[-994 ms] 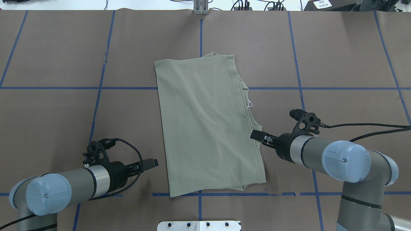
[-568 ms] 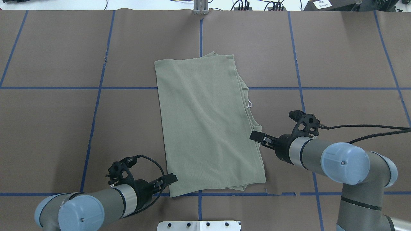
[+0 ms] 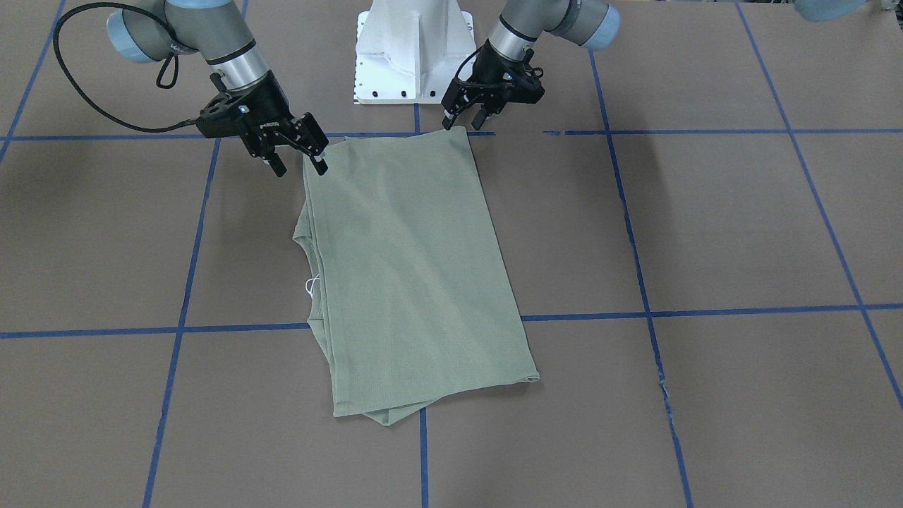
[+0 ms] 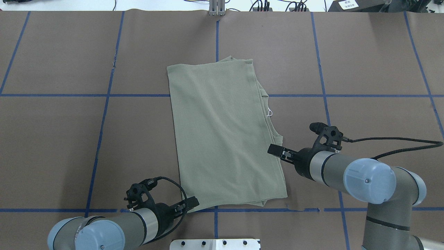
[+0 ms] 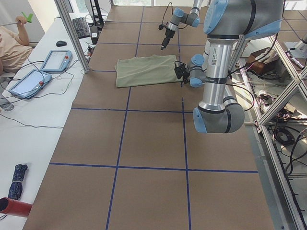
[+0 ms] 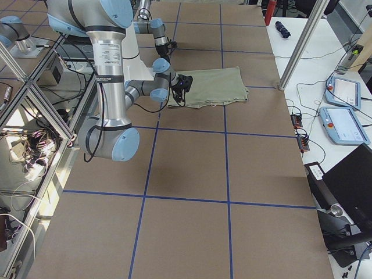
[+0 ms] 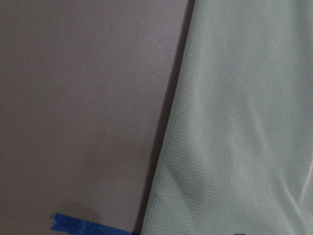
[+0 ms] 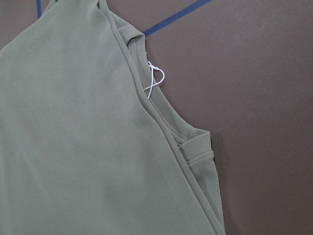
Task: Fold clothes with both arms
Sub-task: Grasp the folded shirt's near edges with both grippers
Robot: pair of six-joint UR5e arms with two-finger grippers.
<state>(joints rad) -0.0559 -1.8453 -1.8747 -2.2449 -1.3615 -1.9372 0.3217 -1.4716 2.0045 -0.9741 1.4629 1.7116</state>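
My left end effector (image 4: 191, 203), spread and empty, hangs at the near corner of the folded shirt (image 4: 222, 139). Farther along, my right end effector (image 4: 274, 149), also spread and empty, hovers over the shirt's layered edge. I judge the knit soft, light and limp, so I would pinch all layers at the corners.

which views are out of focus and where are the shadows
Left wrist view: soft all over, the shirt hazy, dark shadow along its edge. Right wrist view: sharp, ribbing and white string crisp. Front-facing view: even light, broad faint shadows on the table.
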